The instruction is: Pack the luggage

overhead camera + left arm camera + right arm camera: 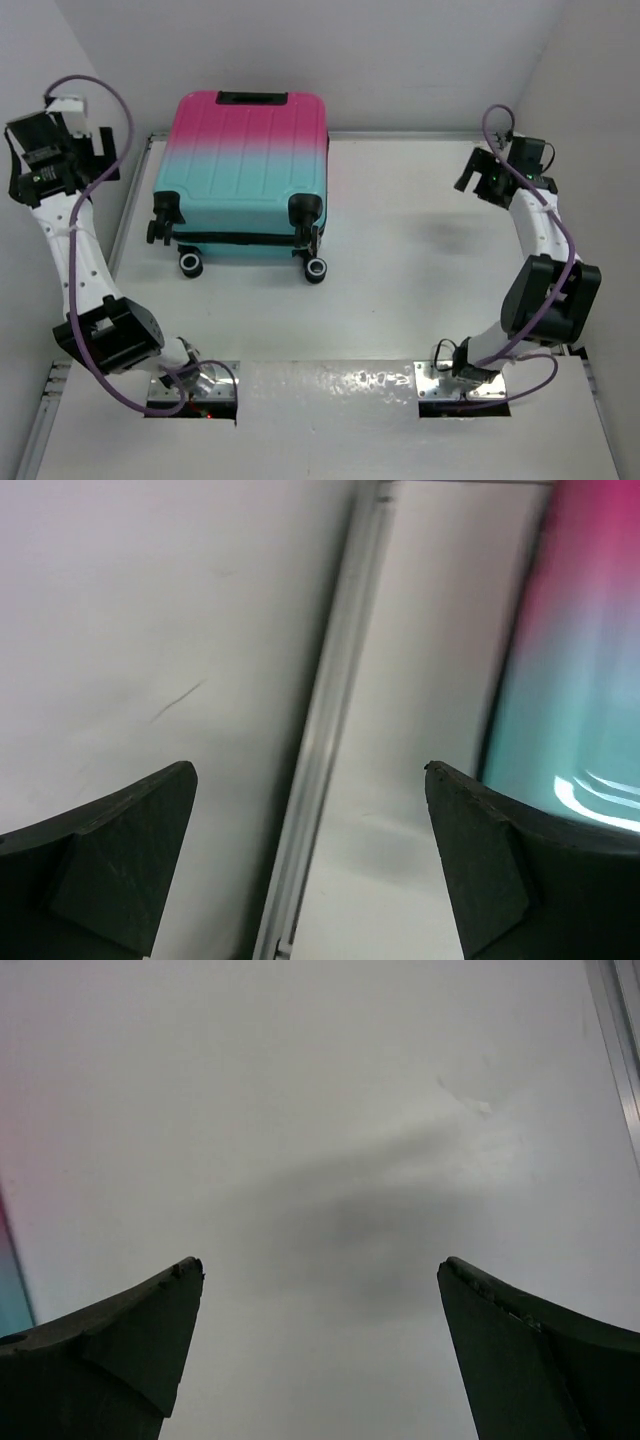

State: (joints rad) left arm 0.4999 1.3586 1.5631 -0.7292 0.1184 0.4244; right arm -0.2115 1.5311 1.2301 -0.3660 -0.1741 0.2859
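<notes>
Arm bases in front, the closed luggage (240, 170) beyond – both grippers spread and empty.
Nearest the top camera, two metal mounting plates (190, 385) hold the arms at the table's (400, 250) near edge. The luggage lies flat on the back left part of the table with its ribbed shell up, pink at the far end shading to turquoise at the near end. Its wheels (318, 268) point toward the arms and a black handle (252, 97) sits on the far edge. The left gripper (310, 770) is raised over the table's left rim (330, 730), just beside the luggage and not touching it – fingers wide apart, nothing between them. The right gripper (320, 1265) hangs over bare table on the right, well apart from the luggage, likewise spread and holding nothing.
</notes>
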